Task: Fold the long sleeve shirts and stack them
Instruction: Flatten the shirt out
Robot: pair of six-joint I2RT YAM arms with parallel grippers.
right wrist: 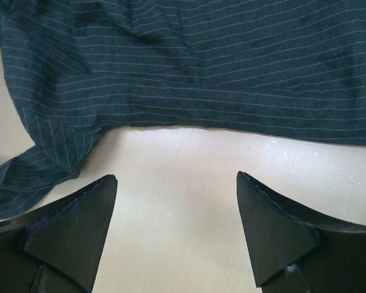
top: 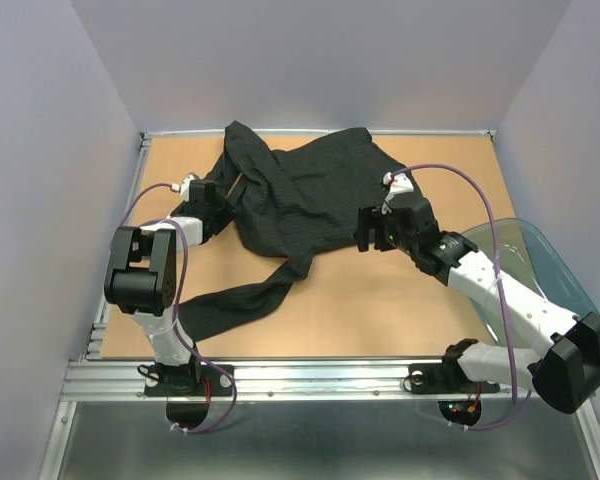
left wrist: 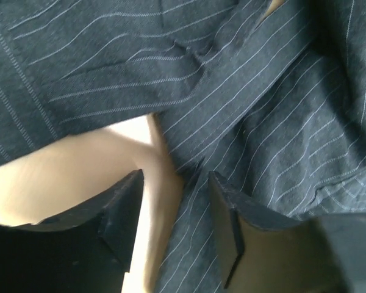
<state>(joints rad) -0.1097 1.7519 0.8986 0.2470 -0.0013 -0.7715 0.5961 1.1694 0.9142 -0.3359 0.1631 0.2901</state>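
Observation:
One long sleeve shirt (top: 300, 195), black with fine pale pinstripes, lies crumpled on the back middle of the tan table (top: 380, 300). One sleeve (top: 235, 298) trails toward the front left. My left gripper (top: 218, 212) sits at the shirt's left edge. In the left wrist view the left gripper (left wrist: 174, 190) is part open, with a fold of the shirt (left wrist: 195, 244) and a strip of bare table lying between its fingers (left wrist: 125, 210), unpinched. My right gripper (top: 377, 232) is open at the lower right hem. In the right wrist view the right gripper (right wrist: 177, 183) hangs over bare table, just short of the hem (right wrist: 232, 119).
A clear plastic bin (top: 545, 262) stands at the right edge beside the right arm. Pale walls close the table in on three sides. A metal rail (top: 310, 375) runs along the near edge, by the arm bases.

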